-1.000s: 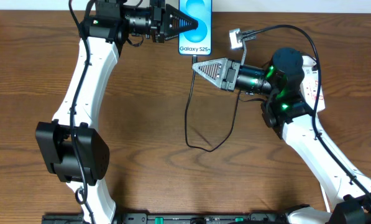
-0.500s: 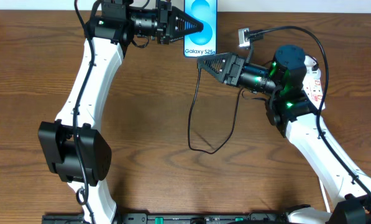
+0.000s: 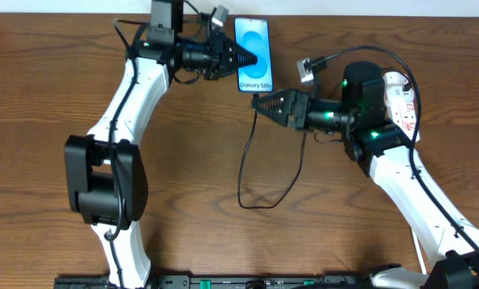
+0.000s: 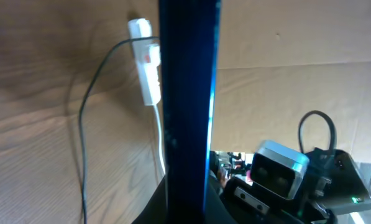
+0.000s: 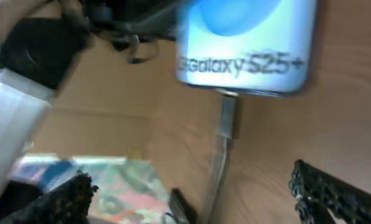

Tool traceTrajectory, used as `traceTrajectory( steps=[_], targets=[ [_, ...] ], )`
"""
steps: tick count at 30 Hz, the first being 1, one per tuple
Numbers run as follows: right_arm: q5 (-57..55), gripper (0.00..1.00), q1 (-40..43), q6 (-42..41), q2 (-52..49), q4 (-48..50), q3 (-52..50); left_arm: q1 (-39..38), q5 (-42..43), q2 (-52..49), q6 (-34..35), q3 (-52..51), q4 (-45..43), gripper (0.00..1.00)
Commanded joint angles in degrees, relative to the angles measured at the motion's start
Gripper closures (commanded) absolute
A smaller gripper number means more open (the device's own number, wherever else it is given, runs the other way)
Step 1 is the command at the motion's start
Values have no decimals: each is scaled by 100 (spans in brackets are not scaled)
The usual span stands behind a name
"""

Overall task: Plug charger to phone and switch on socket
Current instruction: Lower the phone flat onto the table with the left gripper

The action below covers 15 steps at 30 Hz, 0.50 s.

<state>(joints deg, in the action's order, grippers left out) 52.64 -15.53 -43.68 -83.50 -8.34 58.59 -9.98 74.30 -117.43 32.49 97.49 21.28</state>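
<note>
The left claw (image 3: 241, 58) pinches the phone (image 3: 255, 44) by its side edge. Just below, the right claw (image 3: 257, 102) is spread wide, with the charger (image 5: 227, 118) tip in the phone's bottom edge, between its fingers and untouched.

One slim rectangular smartphone (image 3: 253, 53) with a bright blue screen, at the top centre of the overhead view. One long thin black cable (image 3: 243, 164), looping through the middle. One small white power strip (image 3: 401, 100) with red markings, at the right. One small pale grey block (image 3: 305, 70), upper right. Two white-and-black jointed arms: left arm (image 3: 120, 120), right arm (image 3: 399, 181). Two black two-finger grippers: left gripper (image 3: 252, 57), right gripper (image 3: 256, 101). One brown wooden table (image 3: 183, 209).
</note>
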Motion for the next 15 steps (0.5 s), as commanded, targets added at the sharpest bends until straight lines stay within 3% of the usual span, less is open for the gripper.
traceTrajectory(
  steps=[1,7,11,15],
  targets=[
    [-1154,1,332,796,48,-1005,17,-15,-83,-59,-479,-212,291,92],
    [-1486,1,817,1965,48,-2087,17,-190,-649,-216,-2035,-402,1751,93],
    [-1867,1,938,2105,48,-2426,17,-599,-1397,-393,-2094,-439,2006,93],
    [-1976,1,992,2109,46,-2575,17,-852,-1421,-588,-2288,-439,1965,93]
  ],
)
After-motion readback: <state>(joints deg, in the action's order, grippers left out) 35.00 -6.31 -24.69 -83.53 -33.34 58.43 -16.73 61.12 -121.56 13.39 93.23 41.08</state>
